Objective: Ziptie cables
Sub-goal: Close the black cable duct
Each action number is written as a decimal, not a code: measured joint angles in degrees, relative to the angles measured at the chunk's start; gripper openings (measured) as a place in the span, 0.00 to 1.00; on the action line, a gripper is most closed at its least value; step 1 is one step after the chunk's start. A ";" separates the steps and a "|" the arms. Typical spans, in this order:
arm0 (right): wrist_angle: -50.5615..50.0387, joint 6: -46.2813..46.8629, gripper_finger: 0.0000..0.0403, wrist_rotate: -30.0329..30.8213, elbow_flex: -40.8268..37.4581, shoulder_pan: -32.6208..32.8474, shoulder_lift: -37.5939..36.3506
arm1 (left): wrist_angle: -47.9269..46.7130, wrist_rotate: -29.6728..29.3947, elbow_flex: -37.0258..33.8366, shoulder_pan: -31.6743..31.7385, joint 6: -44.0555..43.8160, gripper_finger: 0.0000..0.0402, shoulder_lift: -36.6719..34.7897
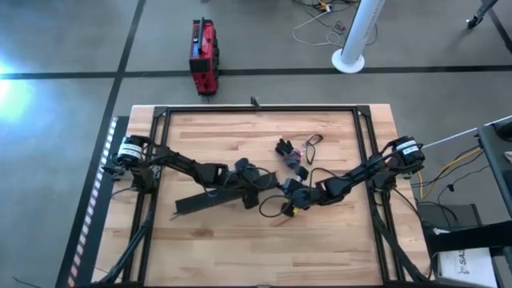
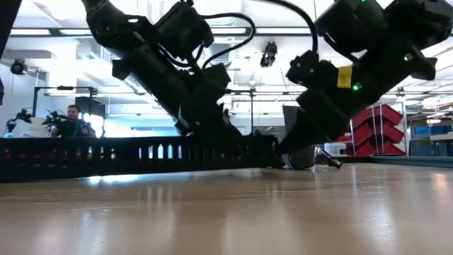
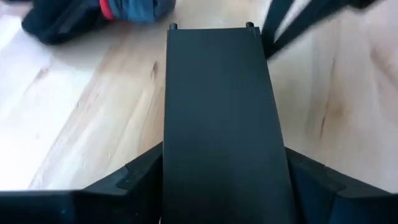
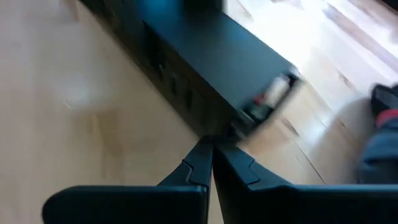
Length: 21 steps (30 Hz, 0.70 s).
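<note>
The right gripper (image 1: pixel 286 192) sat low over the middle of the table (image 1: pixel 240 252), and in its own wrist view its two dark fingers (image 4: pixel 200 167) met tip to tip, clenched with no gap; whether anything as thin as a ziptie was pinched between them could not be made out. The ziptie itself could not be picked out with any certainty in any view. Just beyond those fingertips lay a black cable duct, the same long dark slab (image 3: pixel 221 118) that filled the left wrist view.

The left gripper (image 1: pixel 258 190) was holding it, its fingers closed on either side of that slab. In the high view the slab (image 1: pixel 200 200) ran slantwise away from the left gripper toward the table's left front.

The cables (image 1: pixel 291 158) lay inside the slab; a pair of dark gloves with a touch of red lay just beyond the two grippers toward the far edge, apart from both, with a thin black wire loop (image 1: pixel 313 144) beside them. The cables' long axis seemed to run along the slab.
</note>
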 joint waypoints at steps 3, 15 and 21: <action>-3.80 1.03 0.00 2.44 0.00 0.49 -0.41 | -3.07 0.01 0.00 0.00 -0.24 0.56 -0.01; 3.38 2.13 0.00 4.93 -0.15 0.59 2.02 | -2.93 0.53 0.00 -0.02 -1.30 0.57 -0.03; 4.29 2.49 0.00 5.48 0.14 0.55 3.13 | -1.86 0.52 -0.13 -0.02 -1.69 0.52 -0.05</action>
